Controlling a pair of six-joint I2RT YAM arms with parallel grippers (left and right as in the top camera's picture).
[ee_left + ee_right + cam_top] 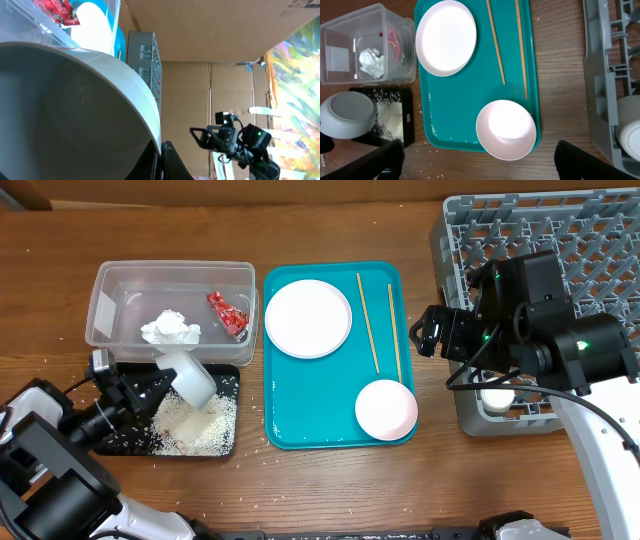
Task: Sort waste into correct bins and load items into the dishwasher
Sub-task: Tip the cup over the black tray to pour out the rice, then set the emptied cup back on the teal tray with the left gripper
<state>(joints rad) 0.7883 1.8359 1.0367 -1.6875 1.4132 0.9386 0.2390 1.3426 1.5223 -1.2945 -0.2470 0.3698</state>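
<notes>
From overhead, the left hand point(152, 385) is clamping a small white bowl point(190, 378) and tipping it over the black tray point(125, 442), where rice point(200, 420) is lying heaped. The tissue wad point(168, 330) and red wrapper point(228, 313) are already sitting in the clear tub point(110, 280). The right hand point(425, 335) is hovering beside the dish rack point(600, 240), which is holding one white piece point(495, 395), possibly the cup, half hidden under the arm.

The left wrist view is showing the bowl's bare inside, with no rice in sight.

In the right wrist view, that hand's fingers point(390, 157) are standing wide apart beside the teal tray point(435, 125). There the plate point(446, 37), chopsticks point(495, 45) and second bowl point(506, 129) are waiting to be loaded. Stray grains are dotting the table point(560, 75).
</notes>
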